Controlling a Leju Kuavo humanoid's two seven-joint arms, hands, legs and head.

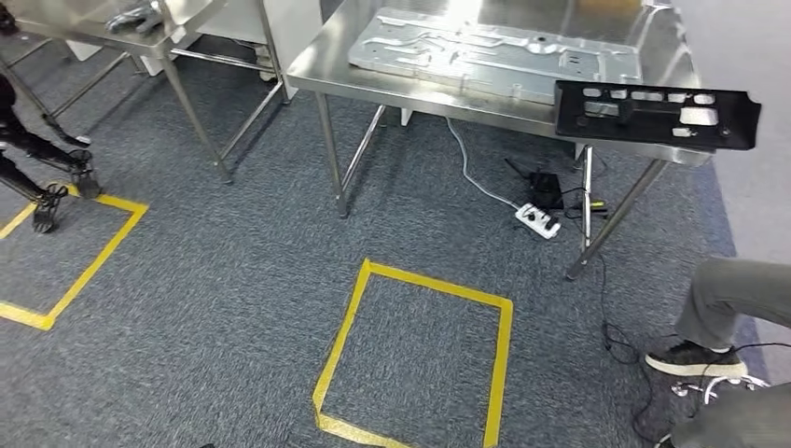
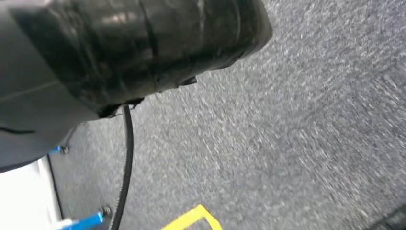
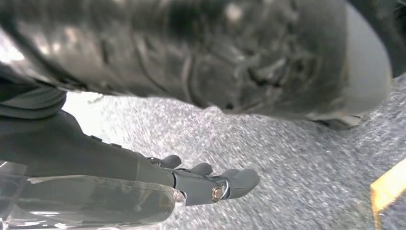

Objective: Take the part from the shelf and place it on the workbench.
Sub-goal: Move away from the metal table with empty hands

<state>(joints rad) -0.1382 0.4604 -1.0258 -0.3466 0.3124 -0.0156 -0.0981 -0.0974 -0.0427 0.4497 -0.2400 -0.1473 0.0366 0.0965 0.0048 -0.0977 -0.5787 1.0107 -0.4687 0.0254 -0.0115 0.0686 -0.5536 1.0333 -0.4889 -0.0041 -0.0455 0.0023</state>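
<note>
Hanging low over the carpet [image 3: 287, 143], the right robot hand [image 3: 206, 182] has its fingers stretched out and slightly apart, with nothing in them. How the left robot hand lies I cannot tell.

Further out, in the head view, a flat black part [image 1: 658, 114] with cut-out windows lies at the near right corner of the steel tabletop [image 1: 336, 56], and its edge seems to jut past the corner. Just beside it, nearer the middle of the tabletop, lies a large silver pressed plate [image 1: 494, 51].

If this black piece is the part meant, the placing step looks done and the robot stands well back from the bench with an empty hand. If another part is wanted, the next move calls for turning and walking to the shelf. That means keeping clear of the table legs and the cables, then raising an arm with the robot hand spread.

On the grey-blue carpet a yellow taped square [image 1: 508, 345] marks a spot in front of the bench, and a second taped square [image 1: 112, 238] lies to the left. A white power strip [image 1: 538, 220] and loose cables lie under the tabletop. A person's shoe [image 1: 695, 357] and trouser leg stand at the right edge. A second steel table [image 1: 191, 112] stands at the upper left.
</note>
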